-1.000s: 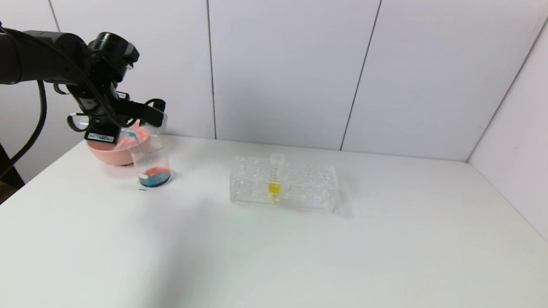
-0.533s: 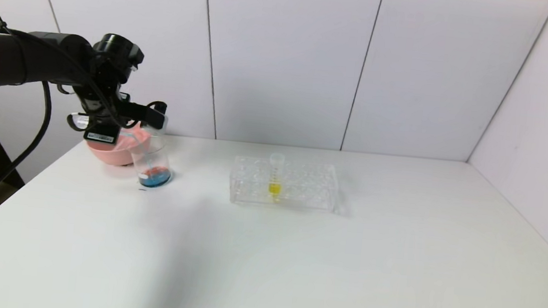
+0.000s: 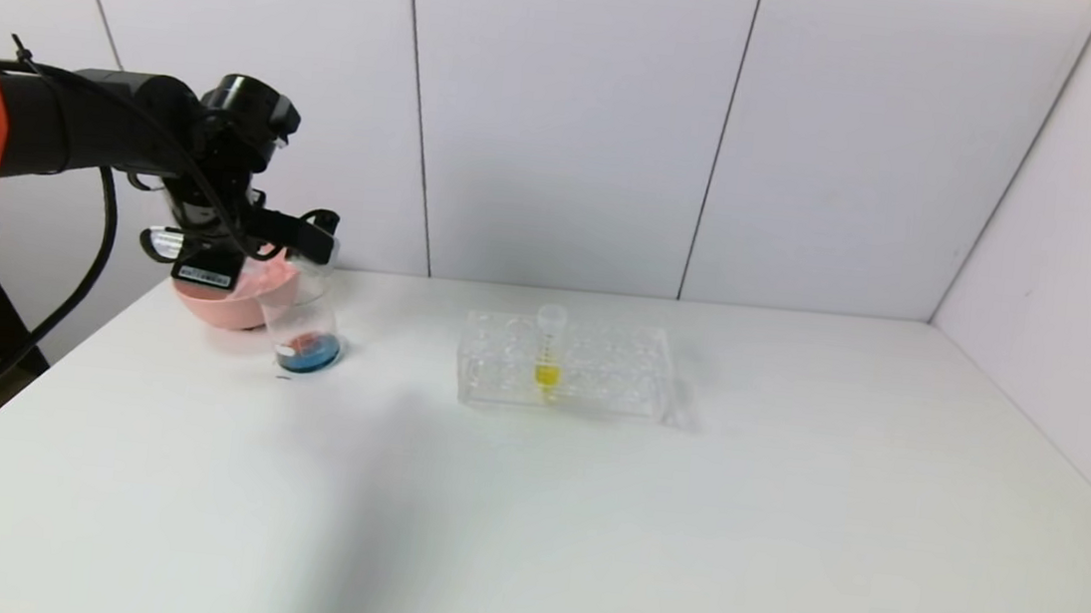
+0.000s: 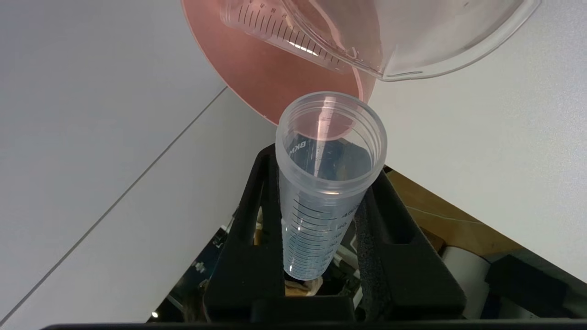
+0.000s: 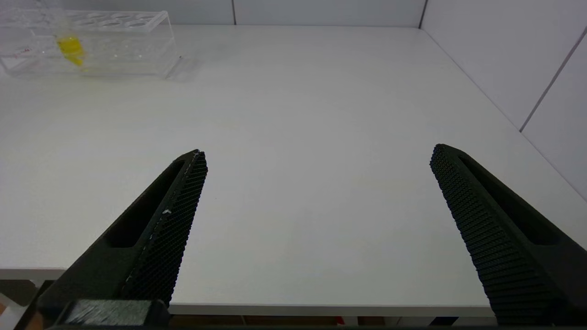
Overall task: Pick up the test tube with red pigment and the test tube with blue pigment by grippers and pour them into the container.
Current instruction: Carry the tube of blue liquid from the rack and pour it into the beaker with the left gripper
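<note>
Clamping an emptied clear tube (image 4: 326,183), the left hand (image 3: 297,233) hovers near the beaker's (image 3: 302,323) rim.

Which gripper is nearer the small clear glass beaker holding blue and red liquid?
Left. The left gripper, clamping an emptied clear tube, hovers just above the beaker. The right gripper is open, low at the table's near edge, far away.

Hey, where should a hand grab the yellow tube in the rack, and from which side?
Grip the yellow tube by its upper end, the only part standing above the rack; its liquid end sits in a hole. It stands upright, so come from above and lift straight up. The open right hand is free; the left hand holds an empty tube.
</note>
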`<state>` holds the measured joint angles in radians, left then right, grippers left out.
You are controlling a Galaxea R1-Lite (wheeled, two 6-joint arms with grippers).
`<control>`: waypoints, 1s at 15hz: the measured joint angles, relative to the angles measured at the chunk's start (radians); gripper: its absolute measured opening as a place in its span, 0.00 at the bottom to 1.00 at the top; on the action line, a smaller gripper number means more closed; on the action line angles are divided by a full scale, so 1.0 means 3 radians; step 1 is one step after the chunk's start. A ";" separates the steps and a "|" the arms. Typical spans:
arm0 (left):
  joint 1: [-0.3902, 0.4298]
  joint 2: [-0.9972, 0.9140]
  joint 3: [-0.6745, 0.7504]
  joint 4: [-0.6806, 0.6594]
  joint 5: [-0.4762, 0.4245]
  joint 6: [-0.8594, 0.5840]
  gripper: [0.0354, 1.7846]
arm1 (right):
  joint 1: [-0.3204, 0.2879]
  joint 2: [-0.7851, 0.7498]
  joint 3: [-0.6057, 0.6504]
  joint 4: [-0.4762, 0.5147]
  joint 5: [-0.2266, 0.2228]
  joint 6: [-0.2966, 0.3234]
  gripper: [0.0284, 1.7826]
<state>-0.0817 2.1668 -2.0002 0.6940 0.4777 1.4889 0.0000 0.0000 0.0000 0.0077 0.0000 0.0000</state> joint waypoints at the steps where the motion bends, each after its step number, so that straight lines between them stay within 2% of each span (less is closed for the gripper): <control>1: -0.0004 0.0003 0.0000 0.0000 0.0004 0.0000 0.24 | 0.0000 0.0000 0.0000 0.0000 0.0000 0.0000 1.00; 11: -0.0024 -0.0039 0.0000 -0.0006 0.0150 -0.0067 0.24 | 0.0000 0.0000 0.0000 0.0000 0.0000 0.0000 1.00; 13: -0.0019 -0.0075 0.0000 -0.0021 0.0112 -0.0289 0.24 | 0.0000 0.0000 0.0000 0.0000 0.0000 0.0000 1.00; 15: -0.0001 -0.0137 0.0000 -0.0091 -0.0072 -0.0683 0.24 | 0.0000 0.0000 0.0000 0.0000 0.0000 0.0000 1.00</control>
<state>-0.0821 2.1257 -2.0002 0.6668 0.4560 1.2840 0.0000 0.0000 0.0000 0.0077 0.0000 0.0000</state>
